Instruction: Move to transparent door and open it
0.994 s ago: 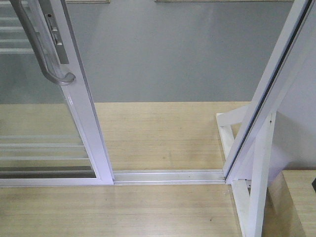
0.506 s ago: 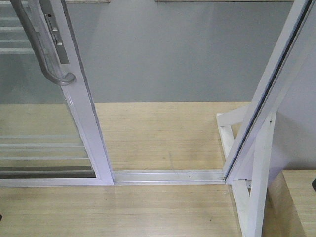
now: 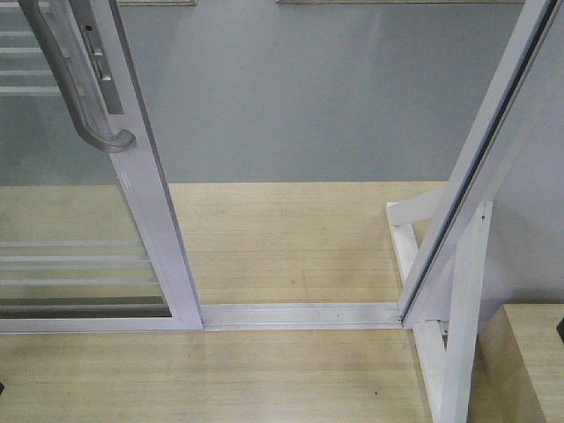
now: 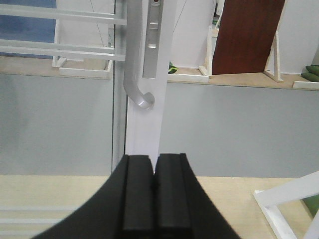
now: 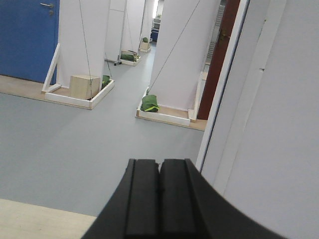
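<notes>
front view shows the transparent door (image 3: 106, 220) at your left, already slid partly aside, its grey handle (image 3: 75, 88) cut off at the top. left gripper (image 4: 153, 191), pads pressed together and empty, faces the stile below that handle; spread it before reaching. right gripper (image 5: 159, 196) is pinched shut too. neither arm shows out front.

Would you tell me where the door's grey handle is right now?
The grey handle sits at the front view's upper left, on the transparent door stile; in the left wrist view it hangs just above the shut left gripper.
</notes>
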Robot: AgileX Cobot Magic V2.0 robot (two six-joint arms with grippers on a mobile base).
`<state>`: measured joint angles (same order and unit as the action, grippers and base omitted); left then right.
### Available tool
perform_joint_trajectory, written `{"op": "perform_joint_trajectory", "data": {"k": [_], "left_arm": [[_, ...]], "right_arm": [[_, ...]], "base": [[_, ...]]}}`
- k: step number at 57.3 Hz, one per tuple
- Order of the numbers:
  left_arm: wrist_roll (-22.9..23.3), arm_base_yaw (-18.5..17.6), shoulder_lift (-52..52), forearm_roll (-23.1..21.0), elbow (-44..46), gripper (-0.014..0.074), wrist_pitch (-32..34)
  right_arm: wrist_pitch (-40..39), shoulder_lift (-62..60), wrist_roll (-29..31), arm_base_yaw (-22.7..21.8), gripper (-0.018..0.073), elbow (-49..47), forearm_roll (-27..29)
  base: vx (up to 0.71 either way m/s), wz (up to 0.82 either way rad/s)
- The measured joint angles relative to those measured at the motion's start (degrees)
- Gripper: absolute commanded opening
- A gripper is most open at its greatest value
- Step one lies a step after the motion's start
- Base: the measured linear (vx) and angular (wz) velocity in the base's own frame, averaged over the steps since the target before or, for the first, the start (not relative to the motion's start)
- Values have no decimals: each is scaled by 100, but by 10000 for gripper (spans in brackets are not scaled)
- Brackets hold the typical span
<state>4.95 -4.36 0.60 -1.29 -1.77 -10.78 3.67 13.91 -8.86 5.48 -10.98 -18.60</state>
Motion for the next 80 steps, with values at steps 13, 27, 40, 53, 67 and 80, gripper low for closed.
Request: {"op": "perform_joint_trajectory", "data": {"k": [13, 27, 40, 53, 67, 80], "left_arm": [[0, 0, 0, 0, 0, -4, 0], [0, 0, 0, 0, 0, -4, 0], [0, 0, 5, 0, 0, -4, -21], [-2, 0, 5, 0, 0, -4, -21], [-6, 0, 5, 0, 0, -4, -21], [-6, 0, 5, 0, 0, -4, -21]], "right_arm": [[25, -31, 637, 0, -1, 37, 1241], [-467, -1248, 1303, -74, -1, 1197, 1860], [-117, -1449, 1314, -500, -1, 1258, 1904], [101, -1449, 1331, -533, -1, 1270, 2074], [933, -1449, 1352, -533, -1, 1270, 2204], [557, -1449, 1352, -533, -1, 1270, 2128]], "base": [[0, 0], [0, 0], [0, 0], [0, 0], [0, 0], [0, 0]]}}
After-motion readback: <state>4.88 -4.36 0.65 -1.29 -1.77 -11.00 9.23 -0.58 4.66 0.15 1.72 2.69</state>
